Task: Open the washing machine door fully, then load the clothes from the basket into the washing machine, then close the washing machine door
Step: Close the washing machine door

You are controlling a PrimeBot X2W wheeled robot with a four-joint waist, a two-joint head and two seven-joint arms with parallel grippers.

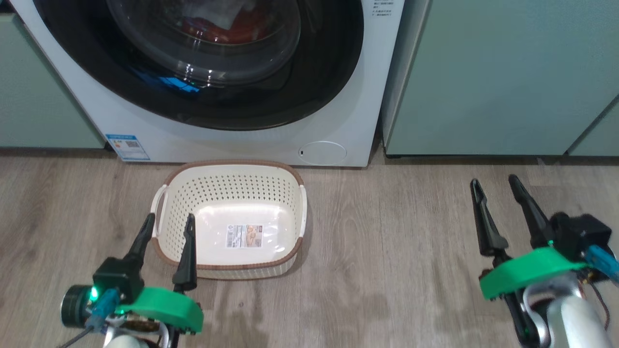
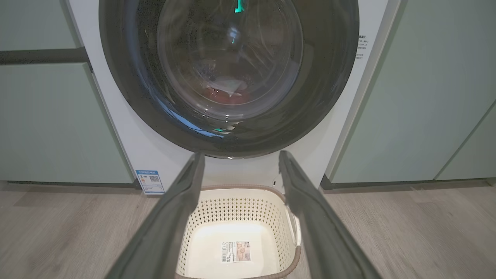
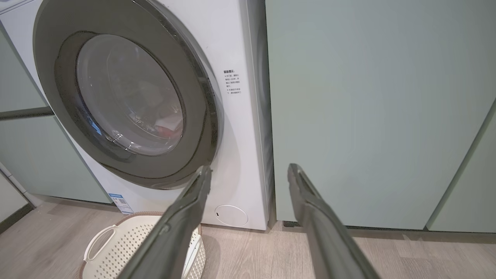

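The white washing machine (image 1: 338, 111) stands ahead with its black-rimmed door (image 1: 203, 96) shut against the front. Behind the glass lie the red and white clothes (image 1: 222, 24), dimly seen in the left wrist view as clothes (image 2: 226, 91). On the floor before the machine sits the cream basket (image 1: 232, 268), holding nothing but the label on its base. My left gripper (image 1: 168, 224) hangs open over the basket's front left corner. My right gripper (image 1: 494, 180) is open above bare floor to the right, well clear of the basket.
Pale green cabinets (image 1: 508, 77) flank the machine on both sides. A small round flap (image 1: 322, 152) and a blue sticker (image 1: 127, 147) sit low on the machine's front. Wood-look floor (image 1: 396, 241) spreads to the right of the basket.
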